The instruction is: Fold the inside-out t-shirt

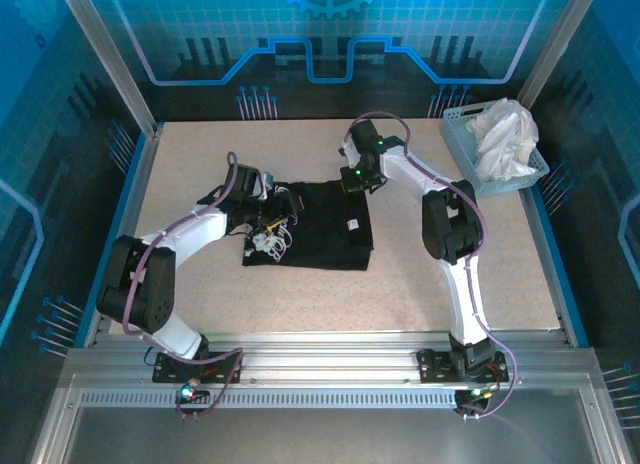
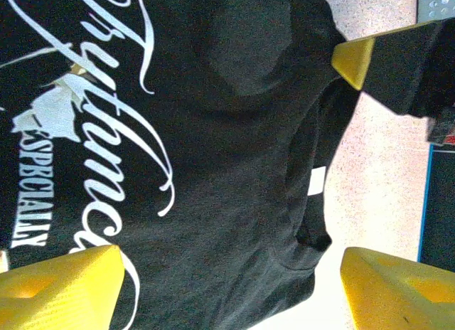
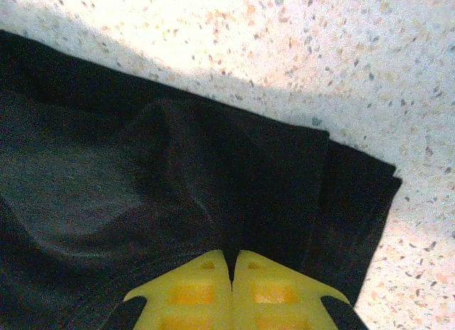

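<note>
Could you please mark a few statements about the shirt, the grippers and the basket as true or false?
1. The left gripper hangs open over the black t-shirt. True.
2. The right gripper is wide open, well away from the shirt. False: it is shut, and it appears to pinch the shirt's fabric near a corner.
3. The white cloth lies in the basket at the far right of the top view. True.
4. The t-shirt is plain, with no print. False: white script lettering shows in the left wrist view.
</note>
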### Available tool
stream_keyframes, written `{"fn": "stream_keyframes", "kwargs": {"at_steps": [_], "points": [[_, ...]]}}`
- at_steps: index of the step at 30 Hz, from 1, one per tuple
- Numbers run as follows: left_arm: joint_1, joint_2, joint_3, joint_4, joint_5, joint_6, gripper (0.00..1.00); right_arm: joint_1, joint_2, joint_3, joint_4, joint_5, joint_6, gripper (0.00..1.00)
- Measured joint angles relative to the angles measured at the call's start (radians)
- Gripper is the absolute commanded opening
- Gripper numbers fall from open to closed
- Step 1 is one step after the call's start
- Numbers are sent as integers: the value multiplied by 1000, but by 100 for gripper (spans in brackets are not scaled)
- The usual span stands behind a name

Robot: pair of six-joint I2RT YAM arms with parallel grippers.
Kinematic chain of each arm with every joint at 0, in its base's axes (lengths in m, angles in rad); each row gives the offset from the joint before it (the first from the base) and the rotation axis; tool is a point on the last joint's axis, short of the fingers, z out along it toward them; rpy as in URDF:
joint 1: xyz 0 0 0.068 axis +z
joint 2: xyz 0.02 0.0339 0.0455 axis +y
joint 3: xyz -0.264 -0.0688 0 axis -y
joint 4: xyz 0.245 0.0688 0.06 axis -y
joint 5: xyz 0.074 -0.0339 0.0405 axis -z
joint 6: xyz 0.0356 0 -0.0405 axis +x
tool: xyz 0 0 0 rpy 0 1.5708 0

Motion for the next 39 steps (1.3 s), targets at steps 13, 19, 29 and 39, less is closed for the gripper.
{"fn": "stream_keyframes", "kwargs": {"at_steps": [13, 19, 29, 39], "points": [[0, -32, -8, -21, -15, 39, 81, -82, 183, 373, -134, 23, -4, 33], [0, -11, 24, -24, -28, 45, 82, -101, 315, 466, -250, 153, 3, 44], [53, 319, 375, 21, -65, 56, 82, -53, -307, -262, -57, 193, 24, 53], [104, 617, 659, -83, -70, 124, 81, 57, -406, -539, 76, 51, 134, 48]]}}
